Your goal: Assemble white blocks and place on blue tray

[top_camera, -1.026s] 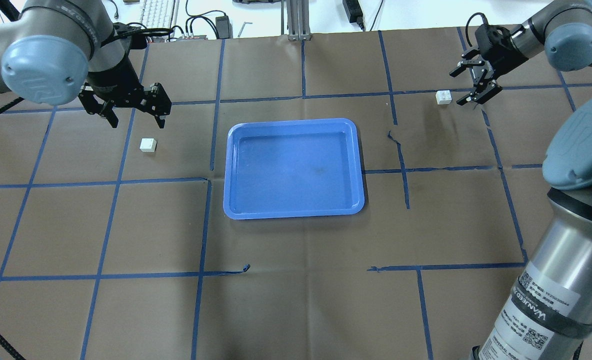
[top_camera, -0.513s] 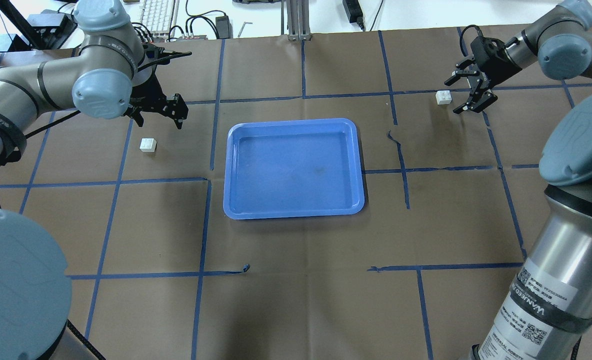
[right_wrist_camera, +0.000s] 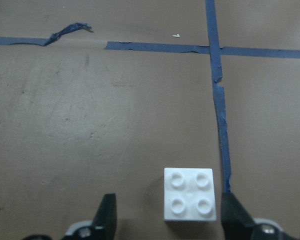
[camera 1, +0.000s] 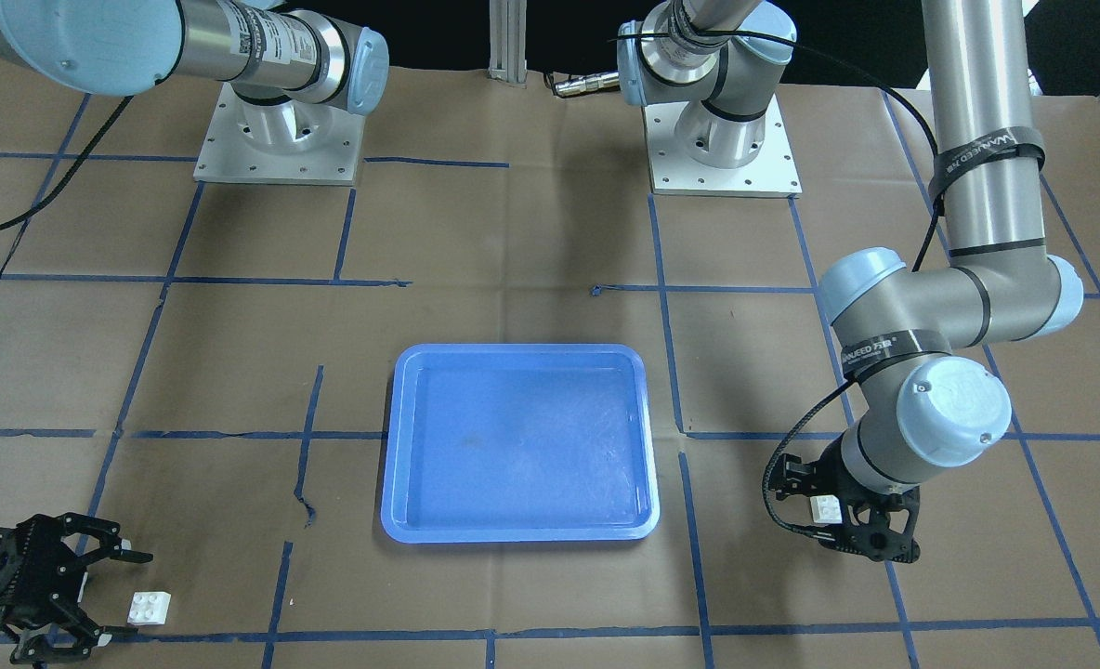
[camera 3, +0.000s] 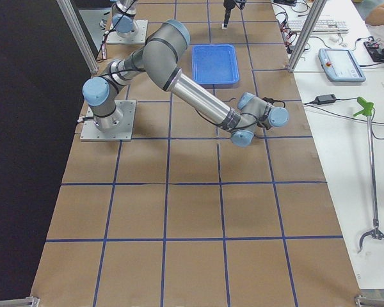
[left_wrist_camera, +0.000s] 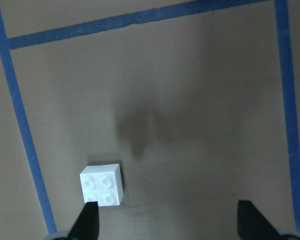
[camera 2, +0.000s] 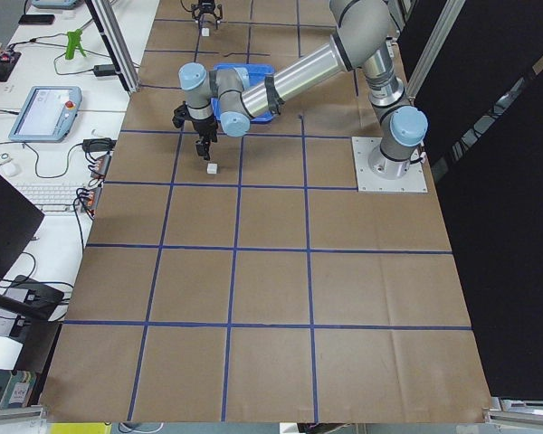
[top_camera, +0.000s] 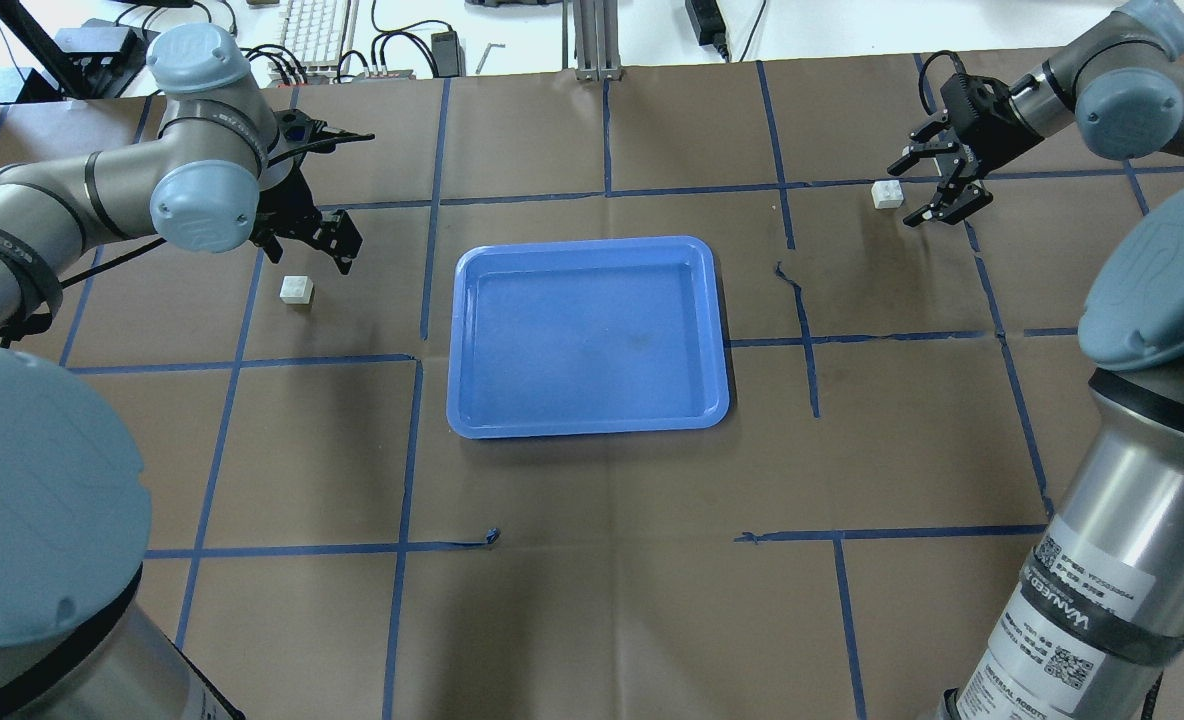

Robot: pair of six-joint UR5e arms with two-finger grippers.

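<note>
Left gripper (top_camera: 310, 258) is hovering with fingers spread wide over the left white block (top_camera: 295, 289), which is lying studs-up on the brown paper (top_camera: 592, 600), off toward one fingertip. Blue tray (top_camera: 592, 245) is sitting centrally, well apart from both blocks. Right white block (top_camera: 888, 194) is lying between the spread fingers of the right gripper (top_camera: 906, 193), unclamped.

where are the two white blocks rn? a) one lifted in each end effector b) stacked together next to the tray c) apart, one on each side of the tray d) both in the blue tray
C: one white block sits on the brown paper to the robot's left of the blue tray, and the other white block on its right, unjoined.
</note>
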